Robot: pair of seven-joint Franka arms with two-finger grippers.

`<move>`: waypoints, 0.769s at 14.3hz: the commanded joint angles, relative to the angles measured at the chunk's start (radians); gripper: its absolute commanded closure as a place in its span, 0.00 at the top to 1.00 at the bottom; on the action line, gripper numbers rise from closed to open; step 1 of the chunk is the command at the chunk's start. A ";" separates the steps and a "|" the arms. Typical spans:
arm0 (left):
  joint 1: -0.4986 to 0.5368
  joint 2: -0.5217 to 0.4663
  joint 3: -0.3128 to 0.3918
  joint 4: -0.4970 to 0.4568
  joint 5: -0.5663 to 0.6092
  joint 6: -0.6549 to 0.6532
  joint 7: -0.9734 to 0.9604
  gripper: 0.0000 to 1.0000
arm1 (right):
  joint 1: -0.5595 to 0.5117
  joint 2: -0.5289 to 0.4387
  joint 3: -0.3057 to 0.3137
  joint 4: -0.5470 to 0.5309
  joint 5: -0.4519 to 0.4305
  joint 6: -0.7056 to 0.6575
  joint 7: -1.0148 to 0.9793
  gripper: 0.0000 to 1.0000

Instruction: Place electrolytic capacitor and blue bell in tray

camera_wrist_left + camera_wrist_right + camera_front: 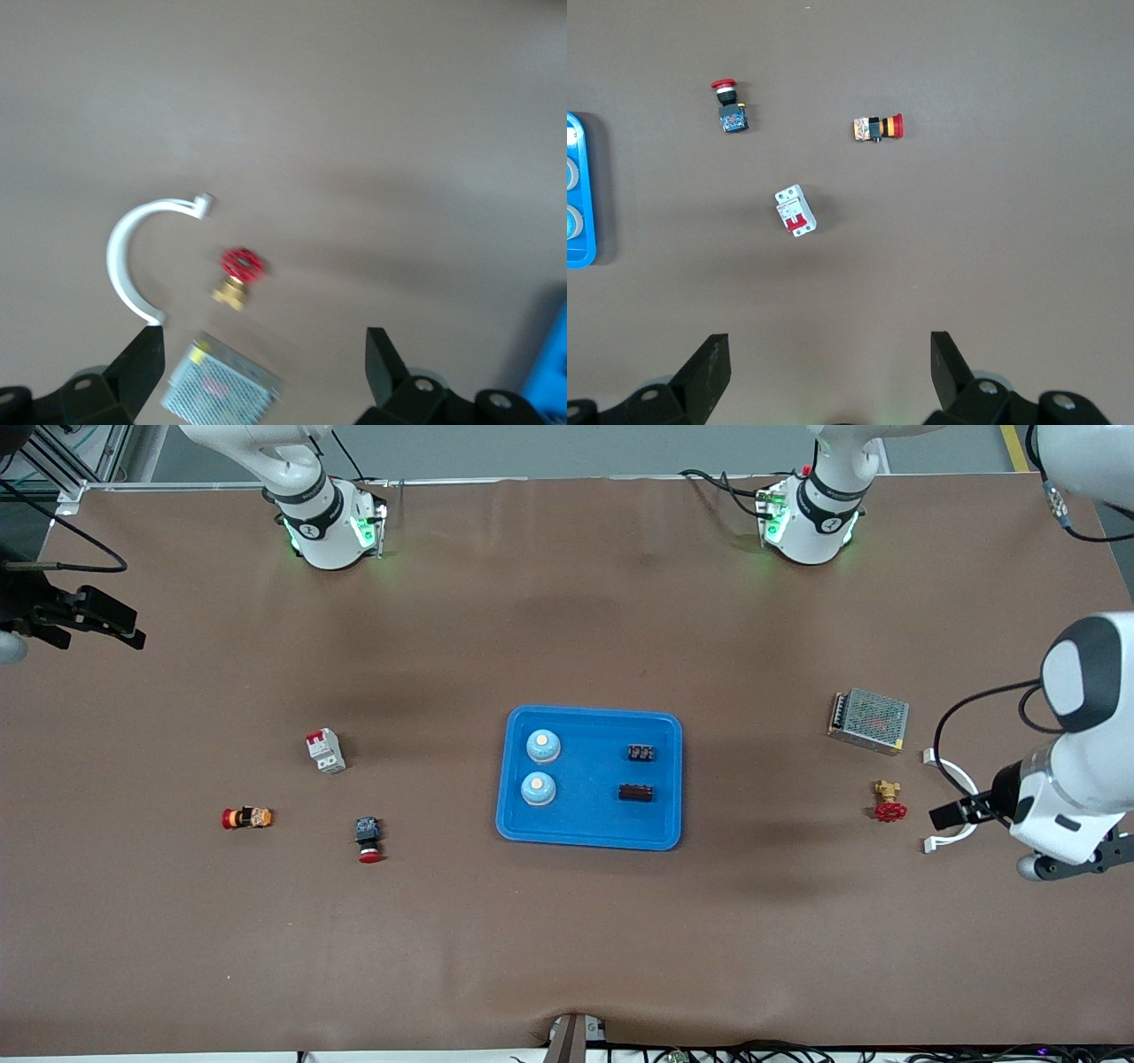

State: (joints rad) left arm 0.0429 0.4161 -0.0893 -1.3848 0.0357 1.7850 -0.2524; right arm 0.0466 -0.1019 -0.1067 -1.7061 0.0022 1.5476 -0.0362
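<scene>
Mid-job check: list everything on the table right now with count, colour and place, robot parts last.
shallow bright-blue plastic tray: 1, mid-table.
pale-blue dome bells: 2, in tray, toward the right arm's end.
dark capacitor blocks: 2, in tray, toward the left arm's end.
white-red circuit breaker: 1, right arm's end.
red-capped push button: 1, nearer the camera than the breaker.
red-orange switch: 1, right arm's end.
metal mesh power supply: 1, left arm's end.
red-handled brass valve: 1, beside white C-clip.
left gripper: open, beside red valve.
right gripper: open, waiting at table edge.

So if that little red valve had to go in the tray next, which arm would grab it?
Probably the left: its open gripper hangs right beside the red valve, while the right gripper waits, open, at the table's right-arm end.
</scene>
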 commanded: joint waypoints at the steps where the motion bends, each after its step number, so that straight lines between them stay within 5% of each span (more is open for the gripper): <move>1: -0.026 -0.065 0.011 -0.028 -0.083 -0.070 0.033 1.00 | -0.022 -0.001 0.013 0.016 0.019 -0.015 -0.001 1.00; 11: -0.058 -0.264 -0.001 -0.031 -0.069 -0.254 0.123 1.00 | -0.022 -0.001 0.013 0.023 0.019 -0.027 -0.001 1.00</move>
State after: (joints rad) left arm -0.0193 0.1929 -0.0958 -1.3893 -0.0277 1.5429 -0.1637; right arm 0.0465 -0.1019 -0.1067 -1.6972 0.0022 1.5374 -0.0362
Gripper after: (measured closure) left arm 0.000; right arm 0.000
